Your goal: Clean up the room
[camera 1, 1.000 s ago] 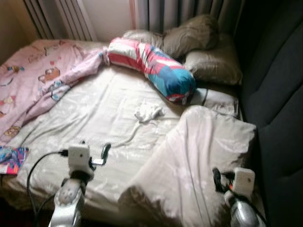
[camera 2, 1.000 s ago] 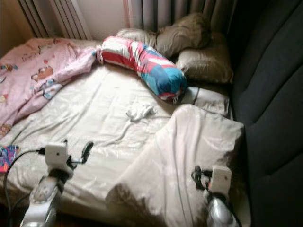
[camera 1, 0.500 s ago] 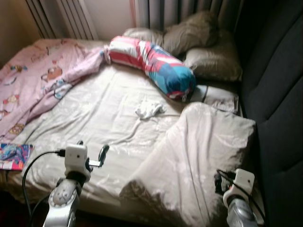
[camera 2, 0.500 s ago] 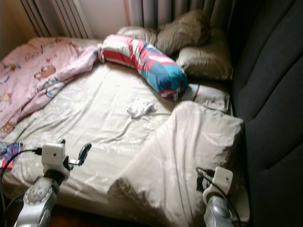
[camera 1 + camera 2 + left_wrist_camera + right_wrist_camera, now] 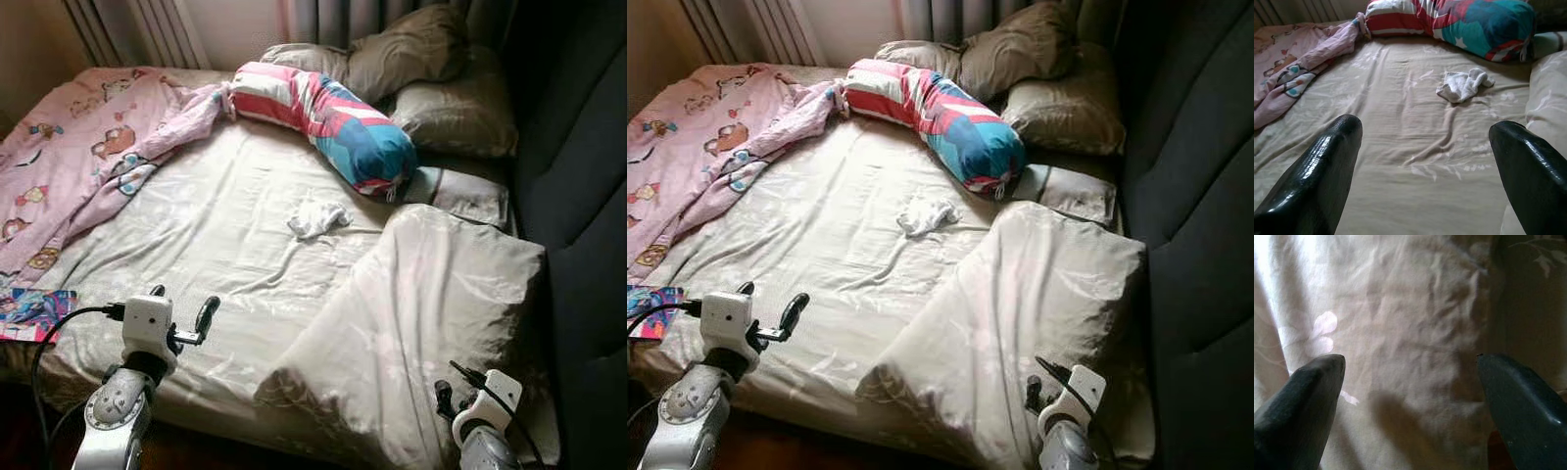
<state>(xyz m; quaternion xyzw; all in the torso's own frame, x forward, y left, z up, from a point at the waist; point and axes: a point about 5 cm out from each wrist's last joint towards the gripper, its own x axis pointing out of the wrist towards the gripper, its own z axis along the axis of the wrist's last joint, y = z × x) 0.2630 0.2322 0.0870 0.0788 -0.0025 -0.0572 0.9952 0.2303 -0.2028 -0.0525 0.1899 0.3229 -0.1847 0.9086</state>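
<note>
A crumpled white cloth [image 5: 315, 217] lies in the middle of the bed's beige sheet [image 5: 216, 245], also seen ahead in the left wrist view [image 5: 1464, 84]. My left gripper [image 5: 184, 308] hovers open over the near edge of the bed, well short of the cloth, nothing between its fingers [image 5: 1327, 161]. My right gripper [image 5: 453, 387] is open just above the near end of a bulky folded beige duvet [image 5: 421, 313], whose wrinkled fabric [image 5: 1415, 323] lies right under the fingers.
A pink cartoon-print blanket [image 5: 78, 166] is bunched along the left side. A red, white and blue bolster [image 5: 323, 122] and grey-brown pillows [image 5: 451, 108] lie at the head. A colourful booklet [image 5: 34, 311] sits at the near left corner. Dark upholstery [image 5: 588, 196] walls the right.
The camera has shifted a little, showing more of the bed's left side. My right gripper has sunk lower towards the near end of the duvet. The left gripper holds about the same place.
</note>
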